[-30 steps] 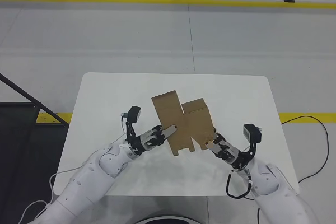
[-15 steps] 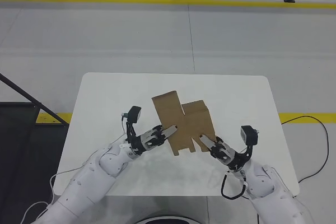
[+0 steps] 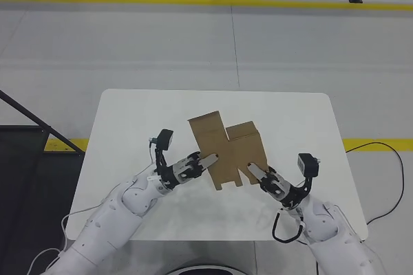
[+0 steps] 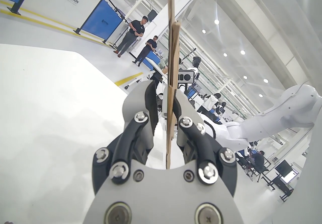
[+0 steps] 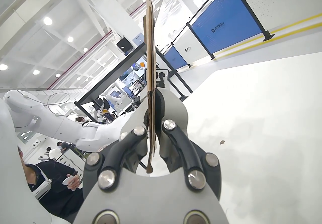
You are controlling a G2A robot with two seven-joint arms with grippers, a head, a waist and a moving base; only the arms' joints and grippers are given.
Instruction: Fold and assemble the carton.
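**A:** Your left gripper (image 3: 208, 161) (image 4: 166, 95) is straddling one edge of the flat brown corrugated cardboard carton (image 3: 227, 148), on the side toward the white table's (image 3: 124, 117) left end. Its jaws are narrow, with one pad touching the board and the other standing just off it. Your right gripper (image 3: 256, 170) (image 5: 151, 99) is pinching the opposite edge tight.

**B:** Where is the carton sitting?

**A:** It is lying collapsed between both grippers, over the table's middle.

**B:** How am I doing this step well?

**A:** In my judgement, you are needing a firm left pinch first. Then try easing both edges toward the table's middle, so the panels are bowing into a tube rather than creasing.

**B:** Any writing?

**A:** The carton is showing none. The blue and white partition panels (image 4: 100, 21) (image 5: 224, 26) beyond the table are carrying printed logos, which I am leaving unread.
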